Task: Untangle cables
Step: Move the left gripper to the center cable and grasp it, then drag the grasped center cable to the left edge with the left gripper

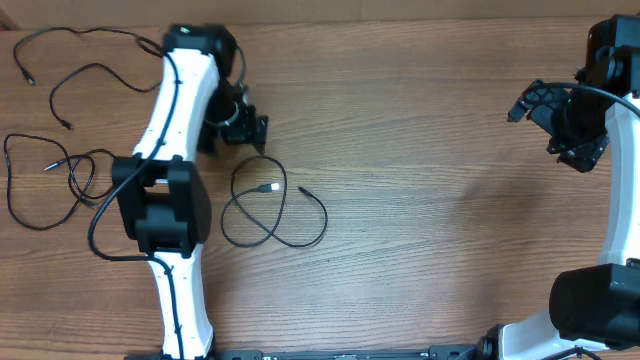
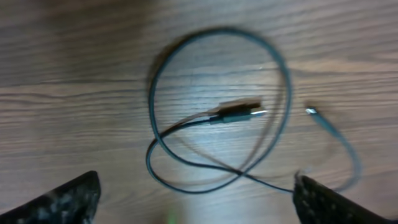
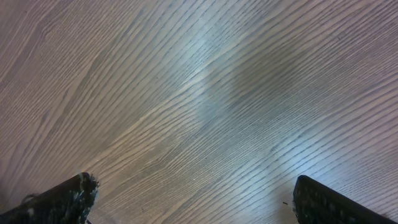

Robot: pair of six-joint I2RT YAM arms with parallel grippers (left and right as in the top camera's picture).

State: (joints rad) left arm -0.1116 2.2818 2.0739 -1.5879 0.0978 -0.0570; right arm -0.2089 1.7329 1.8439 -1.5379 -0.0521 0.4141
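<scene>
Fingers (image 2: 68, 196) of L gripper (image 2: 199, 202) spread wide, empty, above thin black looped cord (image 2: 239, 112) w/ silver-tipped plug, lying on brown wood-grain table (image 1: 420, 200). R gripper (image 1: 565, 125) spread too, well apart. Risk: pinch at crossover grabs 2 strands, pull tightens loop.

Your left arm (image 1: 185, 100) wears a smooth white shell on its long links, broken by a bulky matte black joint housing (image 1: 160, 205), with a thin black wire (image 1: 166, 90) running along the white. Your right arm (image 1: 625, 200) has the same white link and a rounded black housing (image 1: 592, 305). The left gripper (image 2: 199, 202) and right gripper (image 3: 199, 199) are black, and the left fingertips (image 2: 62, 199) and right fingertips (image 3: 62, 196) show pale scuffed flecks.
</scene>
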